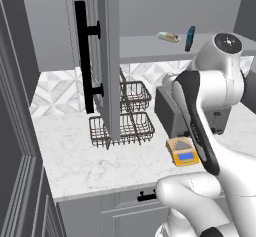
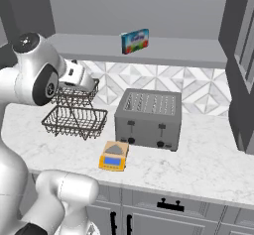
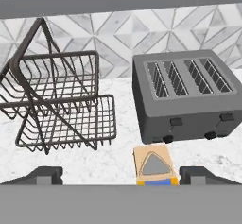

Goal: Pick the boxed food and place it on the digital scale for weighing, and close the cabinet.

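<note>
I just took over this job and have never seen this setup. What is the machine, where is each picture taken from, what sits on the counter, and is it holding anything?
It is a white robot arm on a driving base. Two pictures come from the base, behind the arm to its left and right; the third looks out from its hand, which is open and holds nothing. On the counter stand a toaster, a wire basket rack and a small scale. The blue box stands on the cabinet shelf above, and the cabinet door is open.
</note>
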